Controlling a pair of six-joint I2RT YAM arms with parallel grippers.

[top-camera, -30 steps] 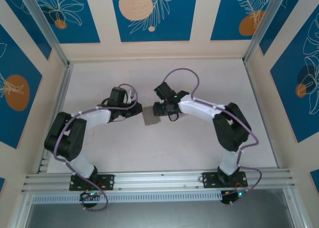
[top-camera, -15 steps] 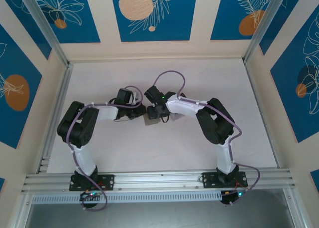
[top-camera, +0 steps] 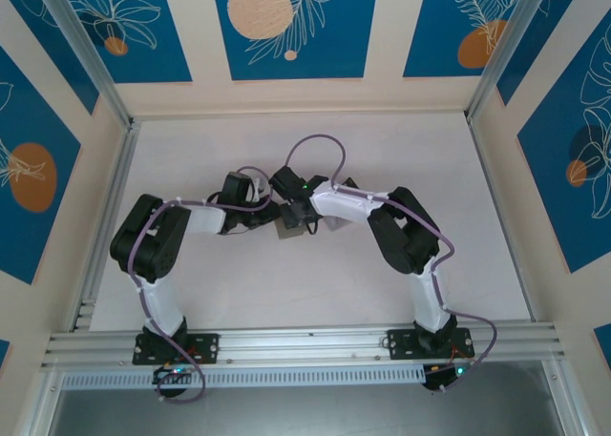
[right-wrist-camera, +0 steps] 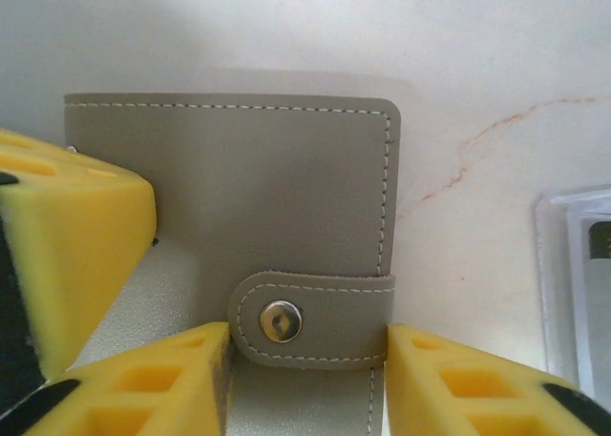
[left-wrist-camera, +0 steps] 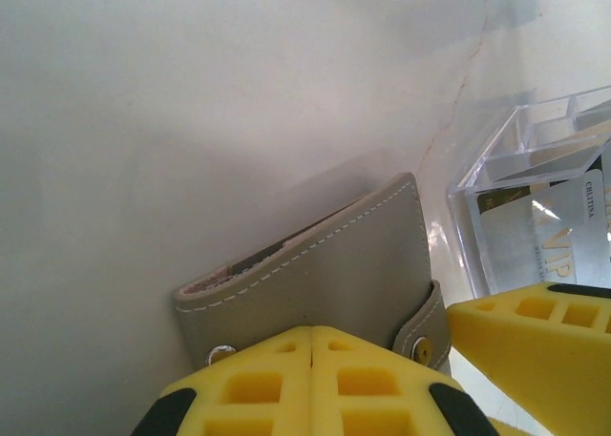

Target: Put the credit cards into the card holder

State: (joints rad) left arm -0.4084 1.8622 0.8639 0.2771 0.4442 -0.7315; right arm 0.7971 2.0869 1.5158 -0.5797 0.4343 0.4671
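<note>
Though fastened shut by its snap strap [right-wrist-camera: 320, 307], reads as a light, pliant, stitched pouch: look for the card holder [right-wrist-camera: 239, 188] at mid-counter [top-camera: 191, 150] between the two arms, tipped up on one edge as seen from the left wrist. Pinched along its near edge by the left pincer [left-wrist-camera: 312, 345], closed fully onto it. Straddled at the strap by the right pincer [right-wrist-camera: 307, 379], spread wide to either side of the strap and clamping nothing, so far as can be told. Likely to flex and skid on the smooth counter, so best held firmly at the stitched edge while peeling the strap up close to its stud. Just beside it, inside a clear case [left-wrist-camera: 535, 140], find the credit cards [left-wrist-camera: 535, 240]: thin, stiff and slick, probably easiest taken by their edges.
</note>
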